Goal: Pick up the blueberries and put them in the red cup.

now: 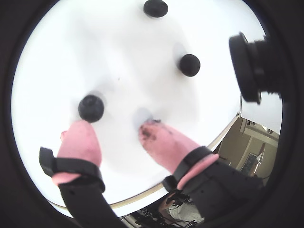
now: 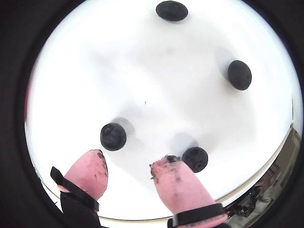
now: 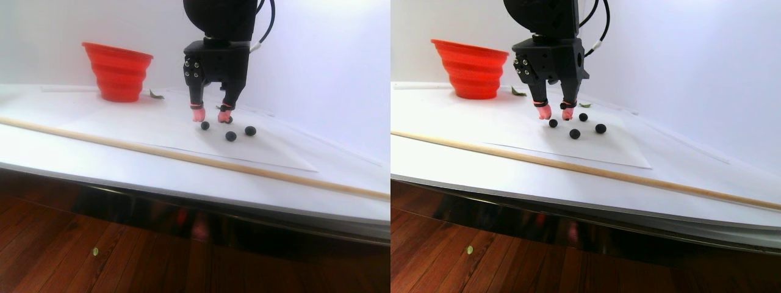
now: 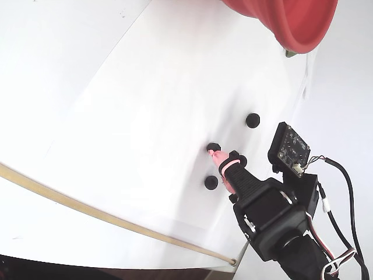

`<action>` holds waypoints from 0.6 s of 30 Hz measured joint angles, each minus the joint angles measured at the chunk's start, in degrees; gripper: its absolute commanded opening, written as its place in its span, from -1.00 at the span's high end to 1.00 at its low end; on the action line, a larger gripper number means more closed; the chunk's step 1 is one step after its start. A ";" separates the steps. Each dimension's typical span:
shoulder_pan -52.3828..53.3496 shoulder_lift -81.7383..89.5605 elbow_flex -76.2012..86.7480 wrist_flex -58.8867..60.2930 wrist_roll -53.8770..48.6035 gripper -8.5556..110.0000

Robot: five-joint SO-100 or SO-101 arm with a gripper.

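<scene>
We saw the gripper (image 2: 128, 166) spread wide, pink fingertips (image 2: 88, 173) low over the white paper (image 2: 142, 61), holding nothing; four blueberries (image 2: 113, 137) lay beside them; the red cup (image 3: 118, 70) stood well apart.

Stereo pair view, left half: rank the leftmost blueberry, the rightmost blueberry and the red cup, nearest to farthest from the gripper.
1. leftmost blueberry: on the paper just in front of the gripper, under its open jaws.
2. rightmost blueberry: off to the right on the paper.
3. red cup: back left by the wall, clearly farthest.
</scene>
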 measured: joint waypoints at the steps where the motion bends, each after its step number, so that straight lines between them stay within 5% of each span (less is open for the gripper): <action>1: 0.00 0.00 -0.26 0.00 0.09 0.53; 18: -0.53 -2.64 -1.93 -1.49 0.88 0.53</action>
